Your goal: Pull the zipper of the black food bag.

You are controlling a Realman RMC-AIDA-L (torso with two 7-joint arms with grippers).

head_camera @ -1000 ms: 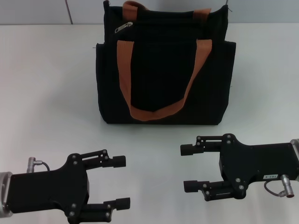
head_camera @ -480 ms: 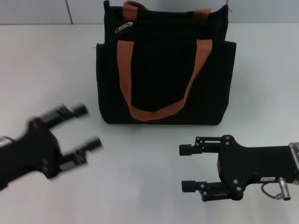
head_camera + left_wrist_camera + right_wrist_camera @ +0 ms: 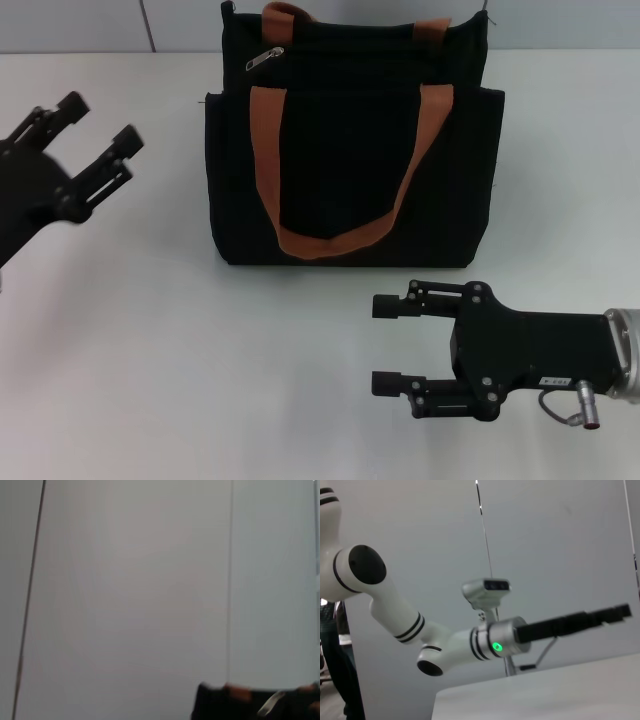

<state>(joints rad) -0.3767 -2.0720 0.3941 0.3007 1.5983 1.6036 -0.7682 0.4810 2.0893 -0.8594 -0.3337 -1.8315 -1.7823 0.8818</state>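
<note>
white table [image 3: 150, 330] under black food bag [image 3: 350, 160], grey wall behind; both claws apparently spread, empty

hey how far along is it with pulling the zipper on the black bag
Nothing is done yet: the zipper sits untouched at the left end of the black bag. In hand: the left gripper is open and raised on the bag's left side, apart from it. The right gripper waits open near the table's front. Left: reach the tab, grip it, pull.
</note>
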